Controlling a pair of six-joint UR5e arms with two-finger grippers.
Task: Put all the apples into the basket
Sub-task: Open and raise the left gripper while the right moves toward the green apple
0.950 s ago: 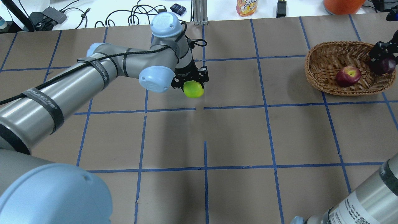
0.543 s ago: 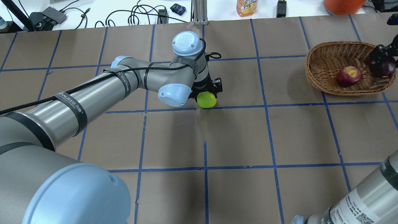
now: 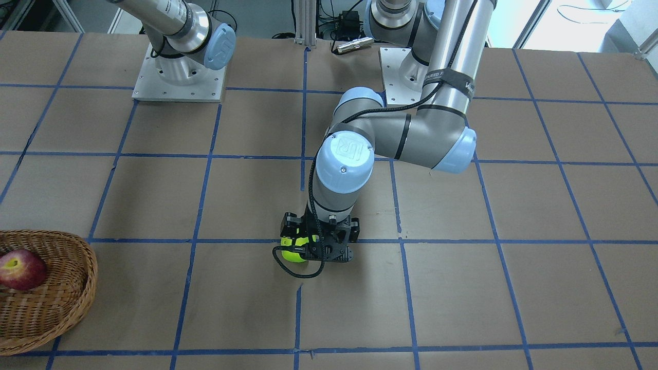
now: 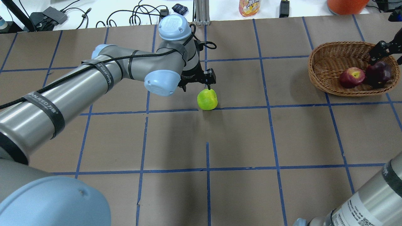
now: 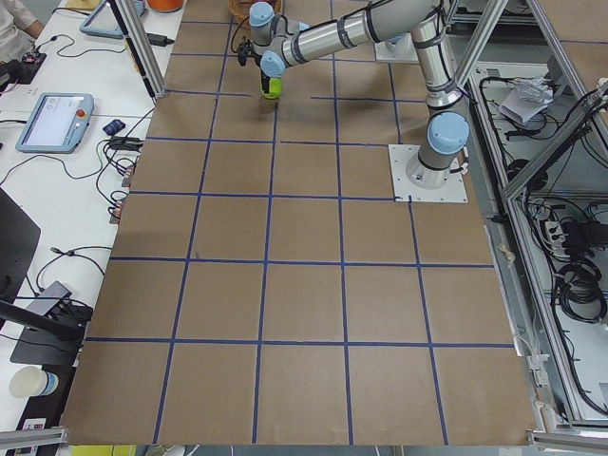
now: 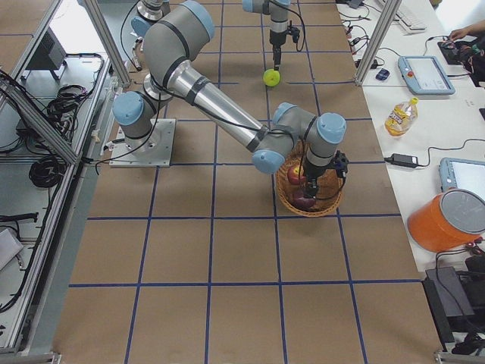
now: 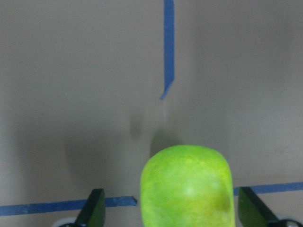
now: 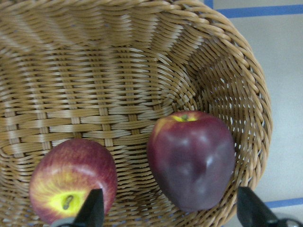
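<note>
- Left pincer (image 7: pixel 170 191) is released. Its fingers (image 7: pixel 96 208) are spread wide on either side of the green apple (image 4: pixel 207 99), with a gap on both sides, so I am grasping nothing.
- That green apple looks to be resting on the table (image 4: pixel 238 138), well apart from the basket (image 4: pixel 326 53) and out toward my left of it. I judge it the one apple not yet brought over.
- Inside the basket lie the maroon apple (image 8: pixel 191 158), close to the wall, and the red apple (image 8: pixel 71 177) just beside it.
- Right pincer (image 8: pixel 169 191) hovers over the basket, also released and holding nothing.
- Risk: the green apple sits a little off-centre between my left fingers. On closing, one pad may touch first and roll it across the paper, farther from the basket.
- Risk: a shallow pinch on so round a fruit could let it slip during the long carry to the basket.
- Risk: my two arms could crowd each other over the basket if the right one is not drawn clear first, and it might clip the rim on the way out.
- Hard to see: my left wrist view cuts off the green apple's underside, so I cannot confirm table contact or how low my fingers reach.
- Hard to see: from the front, the pincer body covers most of that apple, and the overhead view shows my right pincer only partly, at the frame edge.
</note>
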